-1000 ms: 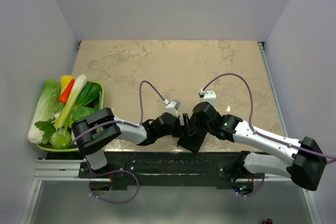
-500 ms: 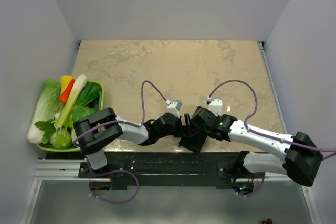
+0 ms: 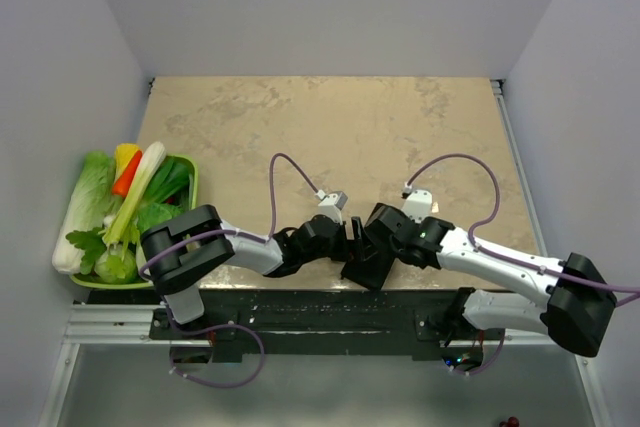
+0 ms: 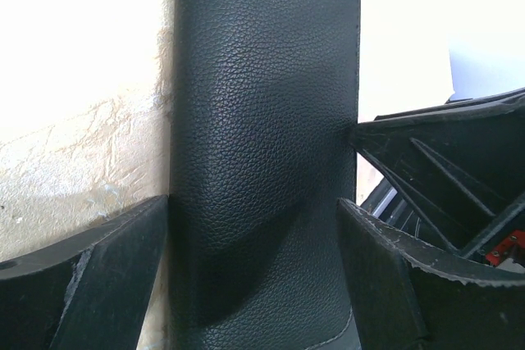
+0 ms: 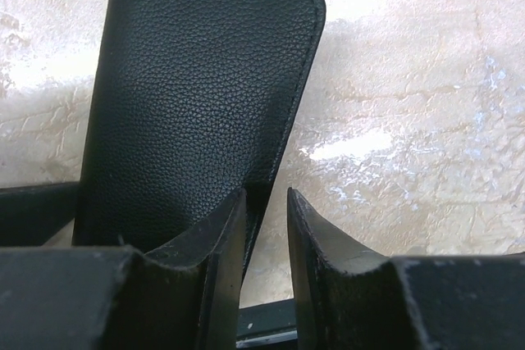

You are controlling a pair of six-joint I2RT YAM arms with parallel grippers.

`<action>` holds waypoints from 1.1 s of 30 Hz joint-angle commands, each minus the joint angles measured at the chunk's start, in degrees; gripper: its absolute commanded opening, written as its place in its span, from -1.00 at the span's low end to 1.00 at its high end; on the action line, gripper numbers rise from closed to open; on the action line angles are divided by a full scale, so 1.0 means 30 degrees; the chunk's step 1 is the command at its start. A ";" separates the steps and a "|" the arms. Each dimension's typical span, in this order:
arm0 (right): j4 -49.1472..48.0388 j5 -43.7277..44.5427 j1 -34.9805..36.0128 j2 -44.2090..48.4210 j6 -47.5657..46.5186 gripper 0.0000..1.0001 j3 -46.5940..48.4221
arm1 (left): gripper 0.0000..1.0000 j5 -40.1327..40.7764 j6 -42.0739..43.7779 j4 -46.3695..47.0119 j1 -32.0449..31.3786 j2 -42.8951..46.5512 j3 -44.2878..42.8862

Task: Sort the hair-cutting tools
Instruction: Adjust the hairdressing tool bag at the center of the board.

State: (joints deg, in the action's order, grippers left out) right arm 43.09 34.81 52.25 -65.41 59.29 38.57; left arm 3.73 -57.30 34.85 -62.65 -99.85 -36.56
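Observation:
No scissors or combs are in view. A black folding case [image 3: 366,267] lies at the table's near edge between my two grippers. My left gripper [image 3: 347,236] straddles the case across its width. In the left wrist view the grained black case [image 4: 262,120] fills the gap of this gripper [image 4: 254,231], and both fingers press on its sides. My right gripper [image 3: 373,235] is at the case's right edge. In the right wrist view its narrow jaws [image 5: 267,202] are opening at that edge of the case [image 5: 197,96], one finger over the case and one beside it.
A green tray [image 3: 191,169] of vegetables, cabbage, leek and carrot, sits at the table's left edge. The black rail [image 3: 300,307] runs along the near edge just in front of the case. Grey walls enclose the beige table [image 3: 330,127] on three sides.
My right wrist has swung a little to the right and lower, staying at the case. My left gripper and the case have not visibly moved.

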 commanded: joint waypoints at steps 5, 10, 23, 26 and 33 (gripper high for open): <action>-0.1032 0.0000 0.0074 -0.0520 0.1566 -0.38 -0.0959 | 0.75 -0.0188 0.0935 -0.3443 -0.0122 -0.0788 0.0379; -0.1589 -0.0440 0.0074 -0.1077 0.1916 -0.38 -0.1458 | 0.76 -0.0129 0.1169 -0.3735 0.0171 -0.0642 0.0408; -0.1561 -0.1259 0.0074 -0.0729 0.3469 -0.36 -0.2073 | 0.85 -0.0944 0.3072 -0.4178 0.0815 -0.2016 -0.0091; -0.1415 -0.1494 0.0074 -0.0610 0.3879 -0.36 -0.2162 | 0.85 -0.1708 0.3630 -0.3648 0.1050 -0.2457 -0.0090; 0.0488 -0.1379 0.0074 -0.2248 0.5139 -0.37 -0.1255 | 0.84 -0.1653 0.3630 -0.3238 0.1109 -0.3014 0.0670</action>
State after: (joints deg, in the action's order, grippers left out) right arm 39.79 33.28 52.23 -68.45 69.97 34.04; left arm -2.59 -49.67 38.20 -59.64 -103.77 -39.03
